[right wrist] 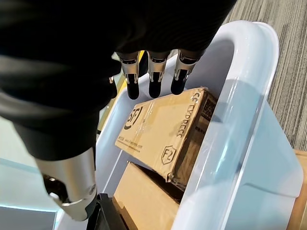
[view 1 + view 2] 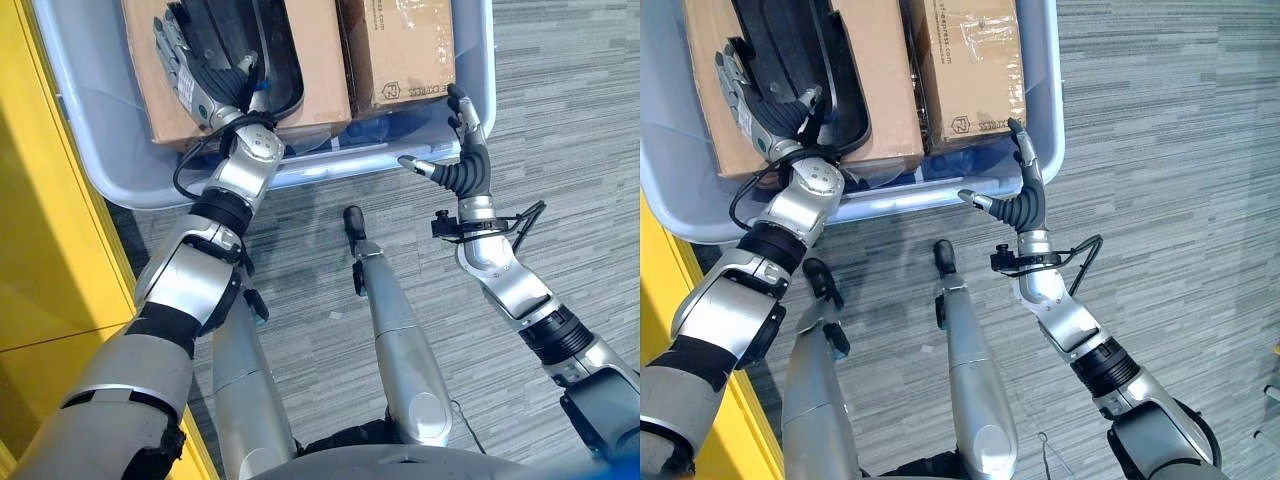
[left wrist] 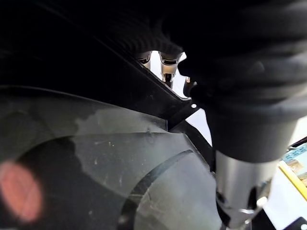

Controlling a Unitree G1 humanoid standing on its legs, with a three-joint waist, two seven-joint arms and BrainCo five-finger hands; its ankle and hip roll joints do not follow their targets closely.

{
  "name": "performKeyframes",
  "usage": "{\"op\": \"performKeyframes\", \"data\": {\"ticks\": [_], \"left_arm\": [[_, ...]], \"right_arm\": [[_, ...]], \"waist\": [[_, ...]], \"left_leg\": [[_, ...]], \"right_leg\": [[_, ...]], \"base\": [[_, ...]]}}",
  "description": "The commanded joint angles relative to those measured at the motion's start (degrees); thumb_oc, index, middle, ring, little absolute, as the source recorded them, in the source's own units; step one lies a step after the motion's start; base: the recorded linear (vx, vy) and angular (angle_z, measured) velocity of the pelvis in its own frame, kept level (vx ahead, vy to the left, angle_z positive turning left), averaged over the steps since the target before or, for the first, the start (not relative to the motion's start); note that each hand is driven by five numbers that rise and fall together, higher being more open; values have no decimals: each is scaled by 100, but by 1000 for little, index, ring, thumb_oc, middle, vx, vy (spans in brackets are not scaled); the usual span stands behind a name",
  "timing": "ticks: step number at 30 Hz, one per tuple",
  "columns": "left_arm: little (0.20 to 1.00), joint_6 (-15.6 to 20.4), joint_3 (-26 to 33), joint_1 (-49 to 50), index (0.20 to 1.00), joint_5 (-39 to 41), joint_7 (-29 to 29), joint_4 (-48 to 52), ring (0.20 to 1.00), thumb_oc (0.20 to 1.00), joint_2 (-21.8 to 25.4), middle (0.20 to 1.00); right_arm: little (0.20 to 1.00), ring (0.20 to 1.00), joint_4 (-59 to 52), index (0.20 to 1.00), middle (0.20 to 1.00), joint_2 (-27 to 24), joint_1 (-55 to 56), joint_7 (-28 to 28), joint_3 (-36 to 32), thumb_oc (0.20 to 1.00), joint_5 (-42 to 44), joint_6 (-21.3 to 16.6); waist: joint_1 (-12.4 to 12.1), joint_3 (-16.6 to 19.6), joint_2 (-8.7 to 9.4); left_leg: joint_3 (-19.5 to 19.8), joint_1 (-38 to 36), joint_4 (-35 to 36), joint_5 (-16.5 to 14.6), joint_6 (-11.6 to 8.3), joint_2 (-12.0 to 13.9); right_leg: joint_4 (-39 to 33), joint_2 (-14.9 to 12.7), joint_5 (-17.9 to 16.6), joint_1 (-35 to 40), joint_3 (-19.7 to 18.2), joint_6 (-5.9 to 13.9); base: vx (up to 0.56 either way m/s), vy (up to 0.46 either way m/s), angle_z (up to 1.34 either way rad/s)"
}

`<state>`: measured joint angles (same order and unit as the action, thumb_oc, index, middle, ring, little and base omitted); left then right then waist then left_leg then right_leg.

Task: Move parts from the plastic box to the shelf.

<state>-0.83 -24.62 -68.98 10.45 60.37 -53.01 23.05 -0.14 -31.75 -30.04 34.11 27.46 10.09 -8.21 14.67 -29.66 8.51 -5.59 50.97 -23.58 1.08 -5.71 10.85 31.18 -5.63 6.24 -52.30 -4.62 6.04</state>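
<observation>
Left hand on the black part, right hand waiting at the rim.
Left hand (image 2: pixel 190 62) lies straight-fingered along black part (image 2: pixel 262 45) atop the boxes in the bin (image 2: pixel 95 150); right hand (image 2: pixel 1025 195), fingers spread, hovers just outside.

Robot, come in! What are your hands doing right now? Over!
Left hand open on black part in plastic box. Right hand open at box rim. Nothing blocking.

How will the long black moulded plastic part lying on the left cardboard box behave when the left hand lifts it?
The black moulded plastic part looks thin-walled and hollow, so probably light yet fairly stiff. It is long, and the left hand sits near one end, so the far end may droop or swing. Its glossy surface could slip.
</observation>
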Motion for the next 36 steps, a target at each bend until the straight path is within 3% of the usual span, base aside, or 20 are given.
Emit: {"op": "performKeyframes", "data": {"ticks": [1,5,11,18,19,26,29,36], "left_arm": [[1000,-142,-148,73,1000,251,-479,-299,1000,1000,-12,1000],[1000,-81,-35,71,1000,854,-502,-350,1000,1000,-114,1000],[1000,122,151,52,1000,902,-146,-429,1000,1000,-155,1000],[1000,-44,18,115,1000,863,-747,-387,1000,1000,-281,1000],[1000,-142,-15,90,1000,914,-1055,-376,1000,1000,-319,1000],[1000,-569,-149,146,1000,1038,-1291,-363,1000,1000,-421,1000],[1000,-801,-232,149,1000,1086,-1811,-527,1000,1000,-435,1000],[1000,-770,-338,221,1000,1280,-2342,-648,1000,1000,-484,1000]], "right_arm": [[1000,1000,-170,1000,1000,-166,-126,31,-297,1000,149,-113],[1000,1000,-124,1000,1000,-162,-141,42,-317,1000,135,-103],[1000,1000,-154,1000,1000,-114,-109,55,-357,1000,139,-62],[1000,1000,-209,1000,1000,-132,-51,117,-360,1000,197,-110],[1000,1000,-228,1000,1000,-151,-64,101,-373,1000,237,-82],[1000,1000,-251,1000,1000,-196,-104,33,-439,1000,269,19],[1000,1000,-256,1000,1000,-248,-148,-1,-471,1000,323,72],[1000,1000,-315,1000,1000,-386,-172,-132,-550,1000,363,162]], "waist": [[-7,-13,140],[9,-13,136],[43,-13,143],[79,-13,152],[95,-13,155],[130,-13,98],[155,-13,62],[233,-13,-34]], "left_leg": [[-512,-117,-105,-528,302,-355],[-516,-13,-220,-579,320,-354],[-512,55,-265,-612,318,-358],[-457,88,-199,-575,340,-411],[-452,91,-197,-576,346,-424],[-435,116,-173,-564,347,-476],[-444,125,-152,-548,341,-484],[-501,90,-139,-547,333,-505]], "right_leg": [[428,740,472,32,473,-415],[534,726,503,-83,492,-409],[567,734,517,-160,469,-394],[524,800,462,-208,382,-391],[536,817,463,-226,365,-391],[532,841,460,-286,306,-391],[511,838,451,-319,279,-397],[542,836,481,-363,187,-416]], "base": [[0,0,0],[0,0,0],[15,-35,1],[8,-45,1],[0,0,0],[4,-14,3],[0,0,0],[2,4,0]]}}
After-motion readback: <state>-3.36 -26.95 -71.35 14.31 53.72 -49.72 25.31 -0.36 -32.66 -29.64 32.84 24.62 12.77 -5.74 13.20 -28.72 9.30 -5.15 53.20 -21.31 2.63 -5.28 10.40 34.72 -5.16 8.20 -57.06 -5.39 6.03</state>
